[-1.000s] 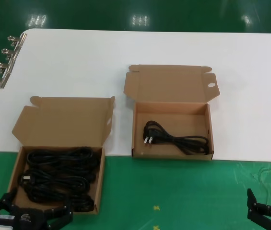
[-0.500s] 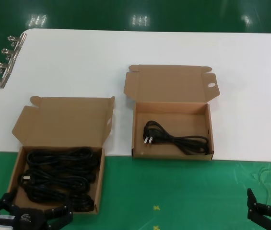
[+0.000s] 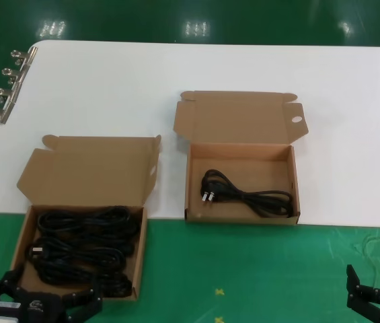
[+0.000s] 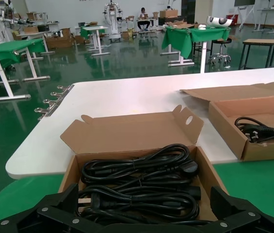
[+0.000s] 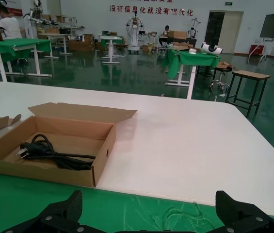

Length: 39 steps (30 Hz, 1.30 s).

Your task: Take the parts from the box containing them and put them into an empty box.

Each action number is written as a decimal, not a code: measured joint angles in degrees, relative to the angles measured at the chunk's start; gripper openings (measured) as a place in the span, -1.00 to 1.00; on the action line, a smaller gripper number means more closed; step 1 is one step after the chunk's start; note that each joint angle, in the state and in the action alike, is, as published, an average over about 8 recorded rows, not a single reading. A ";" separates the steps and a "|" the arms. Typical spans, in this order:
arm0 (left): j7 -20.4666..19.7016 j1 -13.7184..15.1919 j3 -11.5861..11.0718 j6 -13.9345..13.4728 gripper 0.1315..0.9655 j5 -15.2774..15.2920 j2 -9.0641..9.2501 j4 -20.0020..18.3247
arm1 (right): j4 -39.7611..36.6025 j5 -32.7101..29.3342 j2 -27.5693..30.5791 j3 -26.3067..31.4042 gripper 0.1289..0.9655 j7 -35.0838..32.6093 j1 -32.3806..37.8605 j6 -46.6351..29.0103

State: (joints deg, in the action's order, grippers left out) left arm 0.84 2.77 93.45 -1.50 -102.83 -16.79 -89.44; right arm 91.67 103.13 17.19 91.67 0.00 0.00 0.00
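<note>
Black cord (image 3: 247, 194) in holed box (image 3: 241, 155) — runs left-right, plug left.

I see black coiled cords (image 3: 82, 252) filling the open left box (image 3: 20, 239); one cord (image 3: 243, 195) lies in the holed-tab box (image 3: 296, 185) to its right, lid back.
</note>
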 joint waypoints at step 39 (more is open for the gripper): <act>0.00 0.00 0.00 0.00 1.00 0.00 0.00 0.00 | 0.00 0.00 0.00 0.00 1.00 0.00 0.00 0.00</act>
State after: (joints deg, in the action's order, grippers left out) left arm 0.84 2.77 93.45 -1.50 -102.83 -16.79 -89.44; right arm 91.67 103.13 17.19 91.67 0.00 0.00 0.00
